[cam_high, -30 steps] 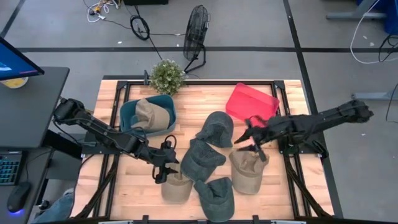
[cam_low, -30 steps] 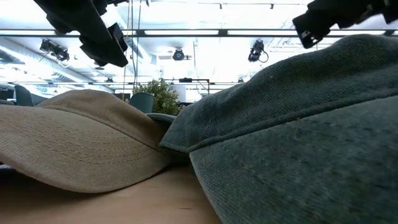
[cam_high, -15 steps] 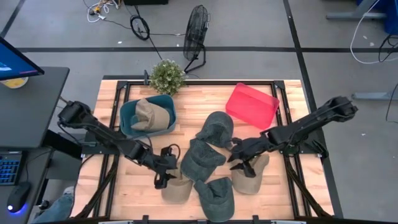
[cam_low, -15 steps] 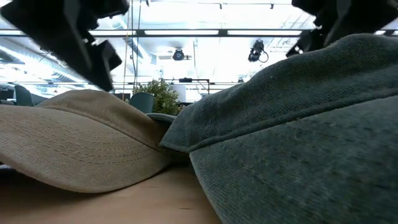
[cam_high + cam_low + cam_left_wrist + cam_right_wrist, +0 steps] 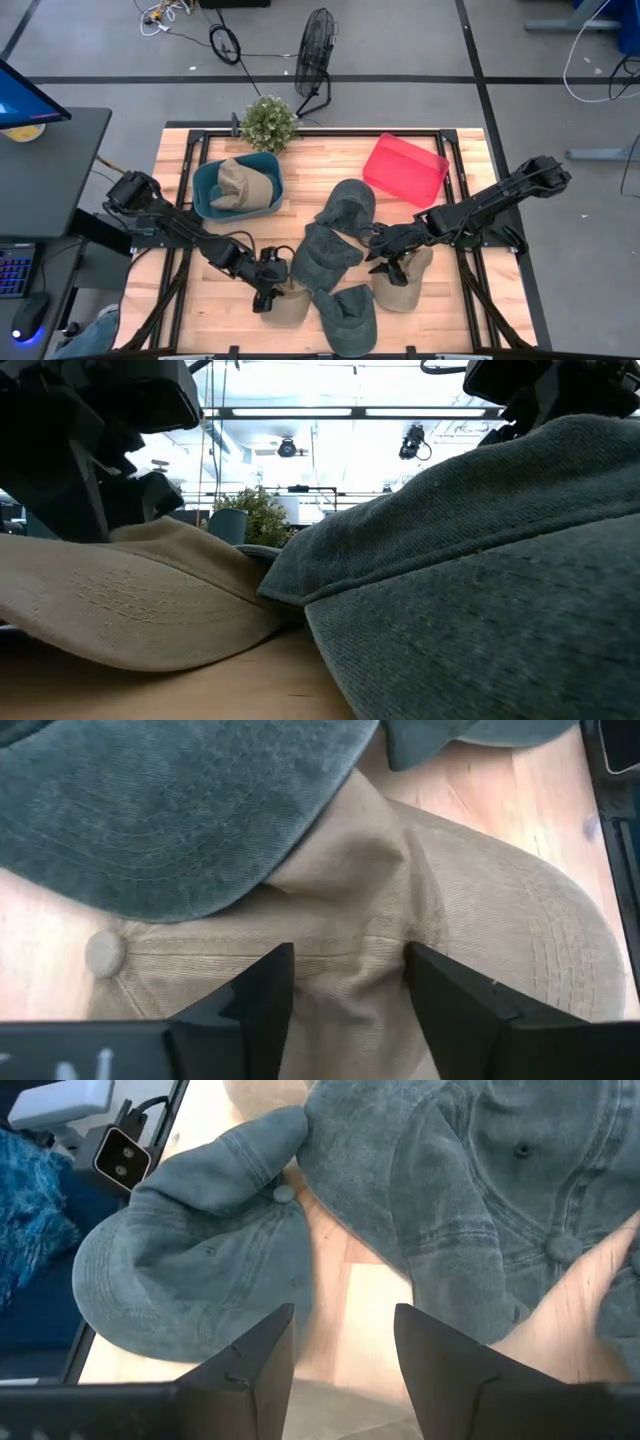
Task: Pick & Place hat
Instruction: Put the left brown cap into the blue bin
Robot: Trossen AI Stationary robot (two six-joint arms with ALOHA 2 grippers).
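Two tan caps lie near the table's near edge: one (image 5: 290, 305) under my left gripper (image 5: 265, 293), one (image 5: 405, 285) under my right gripper (image 5: 388, 262). Between them lie three grey caps (image 5: 322, 255), overlapping. A grey brim (image 5: 170, 810) covers part of the left tan cap (image 5: 480, 920). My left gripper (image 5: 345, 985) is open, its fingers down on that cap's crown. My right gripper (image 5: 345, 1345) is open, low at the right tan cap's left edge, facing two grey caps (image 5: 200, 1260). Another tan cap (image 5: 238, 183) sits in the teal bin (image 5: 205, 195). My left gripper comes slanting down from the table's left, and its open fingers (image 5: 255, 990) stand on the tan cap's crown (image 5: 345, 935), beside its top button (image 5: 105, 952). A raised fold of the crown cloth lies between them. The cap rests on the table.
A red bin (image 5: 405, 168) stands toward the far right and a potted plant (image 5: 268, 122) at the far edge. The grey caps fill the middle of the table. Bare wood (image 5: 330, 165) shows between the two bins.
My left gripper has moved toward the near edge and down onto the left tan cap, whose crown now sits lower and flatter in the low view. My right gripper has swung toward the table's left and near edge, down to the right tan cap, then stayed there.
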